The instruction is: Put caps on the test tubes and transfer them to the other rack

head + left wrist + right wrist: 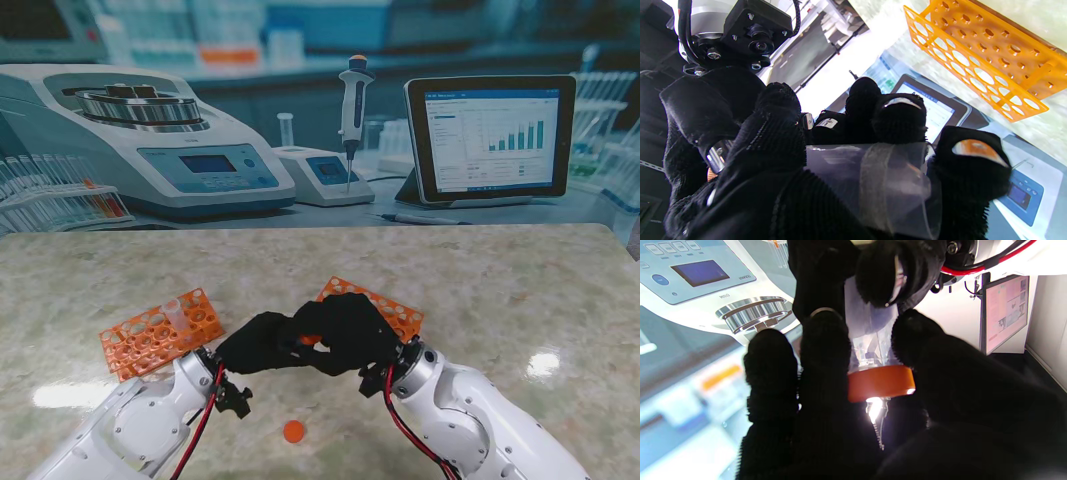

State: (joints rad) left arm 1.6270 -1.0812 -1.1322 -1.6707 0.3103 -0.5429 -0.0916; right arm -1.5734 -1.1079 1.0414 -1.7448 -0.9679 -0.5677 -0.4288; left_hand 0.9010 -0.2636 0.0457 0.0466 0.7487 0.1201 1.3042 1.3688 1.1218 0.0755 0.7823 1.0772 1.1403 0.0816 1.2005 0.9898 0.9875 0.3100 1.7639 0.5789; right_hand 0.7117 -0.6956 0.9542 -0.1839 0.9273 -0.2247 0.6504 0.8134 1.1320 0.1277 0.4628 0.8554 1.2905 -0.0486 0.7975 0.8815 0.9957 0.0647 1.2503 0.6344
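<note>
Both black-gloved hands meet above the table's middle. My left hand point(262, 345) is shut on a clear test tube point(873, 180), lying across its fingers. My right hand point(350, 330) is shut on an orange cap point(881, 383), which sits on the end of that test tube point(870, 326); only a sliver of the cap point(310, 340) shows between the hands. The left orange rack point(150, 335) holds one uncapped tube point(176, 312). The right orange rack point(392, 308) lies partly behind my right hand, and its visible holes point(980, 63) are empty.
A loose orange cap point(293, 431) lies on the marble table near me, between the two forearms. Beyond the table's far edge stand a centrifuge point(150, 140), a pipette on its base point(352, 110) and a tablet point(490, 135).
</note>
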